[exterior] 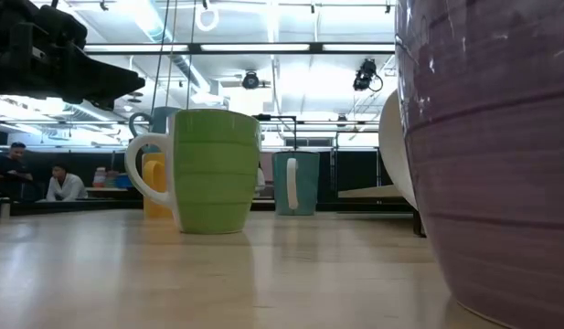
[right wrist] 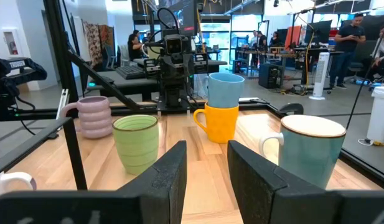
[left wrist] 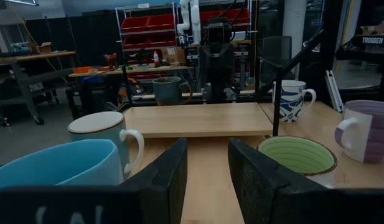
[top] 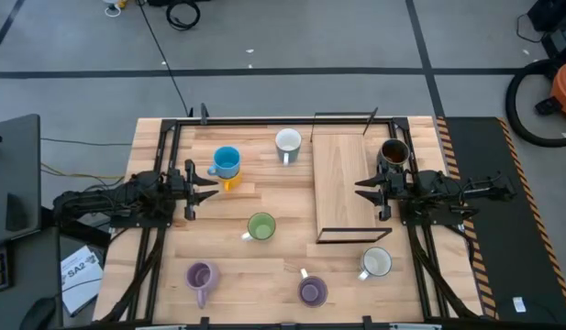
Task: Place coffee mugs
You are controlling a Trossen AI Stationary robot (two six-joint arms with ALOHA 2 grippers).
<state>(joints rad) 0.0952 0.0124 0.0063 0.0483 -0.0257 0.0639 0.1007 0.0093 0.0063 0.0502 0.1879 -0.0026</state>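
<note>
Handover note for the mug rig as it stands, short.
Left hand: open, empty, at the table's left side, beside the stacked mugs.
Right hand: open, empty, over the right edge of the raised board.
Mugs: blue mug stacked on yellow mug; pale mug at the back; green mug centre; two purple mugs in front; white mug front right; brown mug right of the board.
Done: nothing is on the board.
Left: all mugs.

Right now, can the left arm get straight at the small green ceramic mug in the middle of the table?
Probably yes: the left gripper is open, the green mug stands alone, and nothing lies between them.
</note>
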